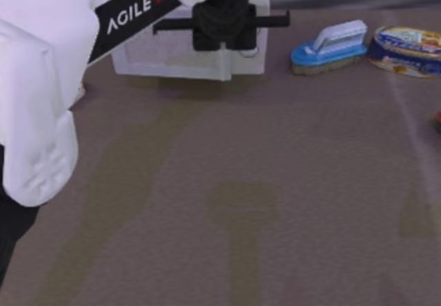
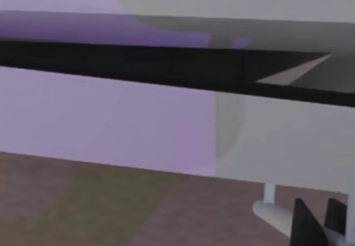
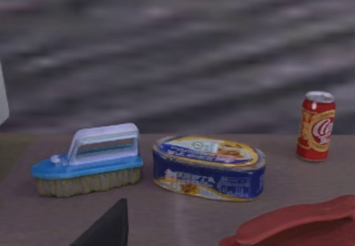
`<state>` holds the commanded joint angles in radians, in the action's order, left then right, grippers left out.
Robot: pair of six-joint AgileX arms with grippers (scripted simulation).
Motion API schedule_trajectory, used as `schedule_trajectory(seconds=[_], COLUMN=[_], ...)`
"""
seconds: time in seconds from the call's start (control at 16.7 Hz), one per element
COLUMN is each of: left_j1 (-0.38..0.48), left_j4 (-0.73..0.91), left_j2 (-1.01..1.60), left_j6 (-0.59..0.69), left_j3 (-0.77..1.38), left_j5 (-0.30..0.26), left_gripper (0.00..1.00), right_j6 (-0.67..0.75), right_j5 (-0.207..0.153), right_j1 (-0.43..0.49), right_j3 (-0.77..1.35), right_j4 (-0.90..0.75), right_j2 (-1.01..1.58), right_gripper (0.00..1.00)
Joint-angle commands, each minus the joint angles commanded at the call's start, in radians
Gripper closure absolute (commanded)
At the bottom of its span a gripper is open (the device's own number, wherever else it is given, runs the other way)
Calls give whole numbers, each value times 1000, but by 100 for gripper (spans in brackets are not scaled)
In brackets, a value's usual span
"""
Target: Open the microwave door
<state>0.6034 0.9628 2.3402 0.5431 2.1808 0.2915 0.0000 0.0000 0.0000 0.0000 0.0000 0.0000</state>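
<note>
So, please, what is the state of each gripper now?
Left gripper: at the microwave front; open or shut cannot be told.
Right gripper: a fingertip is in view; open or shut cannot be told.

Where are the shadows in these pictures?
Top view: a dark shadow lies on the table along the front of the microwave, and the left arm hides part of it. Left wrist view: a soft curved shade crosses the microwave's white wall. Right wrist view: only faint shade beneath the brush.

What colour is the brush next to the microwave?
The brush has a blue base and pale clear handle; right wrist view shows it best.
</note>
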Motion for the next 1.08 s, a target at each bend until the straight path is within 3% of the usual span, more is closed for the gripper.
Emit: schedule_trajectory(seconds=[0.78, 1.08], left_j1=[7, -3], left_j4=[-4, -73], left_j2=[5, -76], left_j6=[2, -62], left_j3=[-6, -135], left_j5=[-7, -29], left_gripper=[100, 100], right_j6=[0, 0], right_j5=[0, 0], right_j1=[0, 0], right_j3=[0, 0], right_j4=[0, 0], right_j2=[0, 0], right_gripper=[0, 0])
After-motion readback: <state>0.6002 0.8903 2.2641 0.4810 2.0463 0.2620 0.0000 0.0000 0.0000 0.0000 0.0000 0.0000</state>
